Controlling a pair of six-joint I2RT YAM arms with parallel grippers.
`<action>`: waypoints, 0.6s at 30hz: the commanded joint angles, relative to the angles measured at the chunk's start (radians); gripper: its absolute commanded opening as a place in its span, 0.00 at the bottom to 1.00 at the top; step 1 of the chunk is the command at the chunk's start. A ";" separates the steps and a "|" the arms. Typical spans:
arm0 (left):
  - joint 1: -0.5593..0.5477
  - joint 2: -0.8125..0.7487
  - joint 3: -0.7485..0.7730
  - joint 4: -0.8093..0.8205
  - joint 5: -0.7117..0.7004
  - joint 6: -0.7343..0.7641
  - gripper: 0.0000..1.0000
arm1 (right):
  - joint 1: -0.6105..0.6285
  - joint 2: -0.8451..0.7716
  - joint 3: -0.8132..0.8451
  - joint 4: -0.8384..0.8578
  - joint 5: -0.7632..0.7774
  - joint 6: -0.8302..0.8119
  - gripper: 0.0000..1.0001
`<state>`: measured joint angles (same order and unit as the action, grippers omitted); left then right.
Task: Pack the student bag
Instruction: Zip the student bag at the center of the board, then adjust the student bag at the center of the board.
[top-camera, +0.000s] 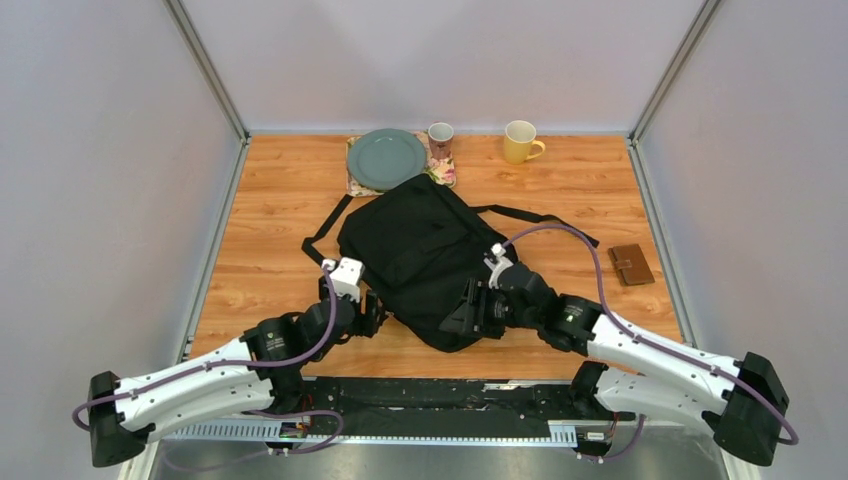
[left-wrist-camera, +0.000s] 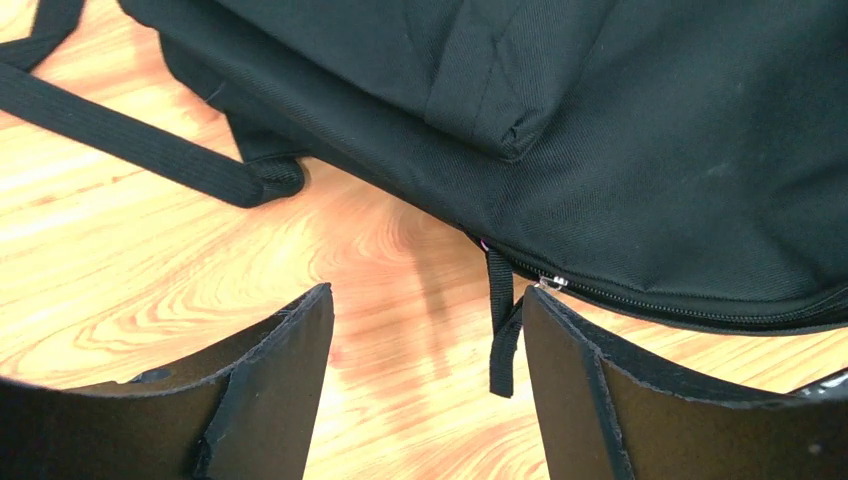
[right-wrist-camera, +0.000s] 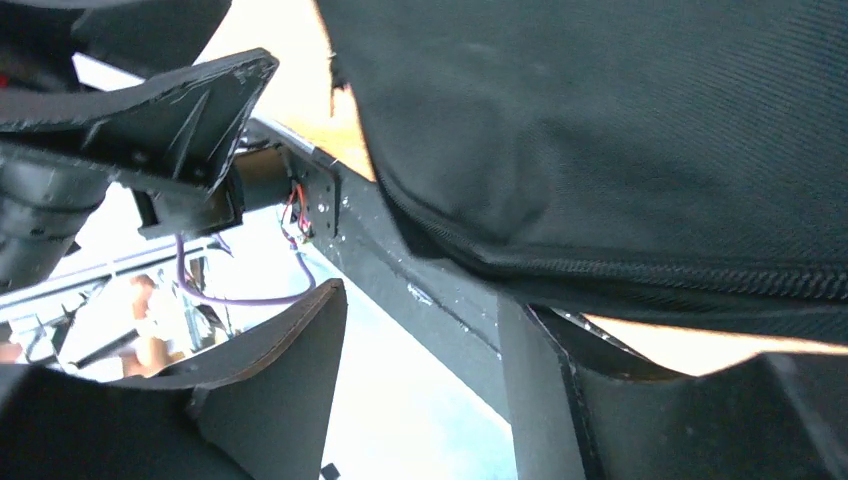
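The student bag (top-camera: 420, 250), a large black backpack, lies flat in the middle of the table with its straps spread out. My left gripper (top-camera: 372, 314) sits at the bag's near-left edge. In the left wrist view the gripper (left-wrist-camera: 428, 295) is open over bare wood, and a black zipper pull tab (left-wrist-camera: 500, 335) dangles just inside the right finger, not pinched. The zipper (left-wrist-camera: 680, 305) runs along the bag's edge (left-wrist-camera: 620, 130). My right gripper (top-camera: 464, 314) is at the bag's near corner. In its wrist view this gripper (right-wrist-camera: 422, 295) is open and empty, below the bag's zippered edge (right-wrist-camera: 700, 278).
A brown wallet (top-camera: 631, 264) lies to the right of the bag. At the back stand a grey-green plate (top-camera: 386, 158) on a floral mat, a small cup (top-camera: 440, 138) and a yellow mug (top-camera: 521, 141). A long strap (left-wrist-camera: 130, 140) trails left on the wood. Walls enclose three sides.
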<state>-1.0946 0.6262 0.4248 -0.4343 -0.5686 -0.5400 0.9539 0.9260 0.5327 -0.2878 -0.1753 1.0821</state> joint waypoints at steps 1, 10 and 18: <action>0.004 -0.077 0.063 -0.089 -0.066 -0.031 0.77 | 0.006 -0.053 0.188 -0.180 0.029 -0.220 0.59; 0.004 -0.146 0.097 -0.175 -0.048 -0.074 0.78 | -0.064 -0.095 0.351 -0.304 0.555 -0.441 0.74; 0.004 -0.105 0.100 -0.100 0.032 -0.057 0.79 | -0.501 0.265 0.487 -0.281 0.191 -0.648 0.79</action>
<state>-1.0931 0.4919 0.4828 -0.5793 -0.5835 -0.5968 0.5522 1.0584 0.9699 -0.5770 0.1616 0.5945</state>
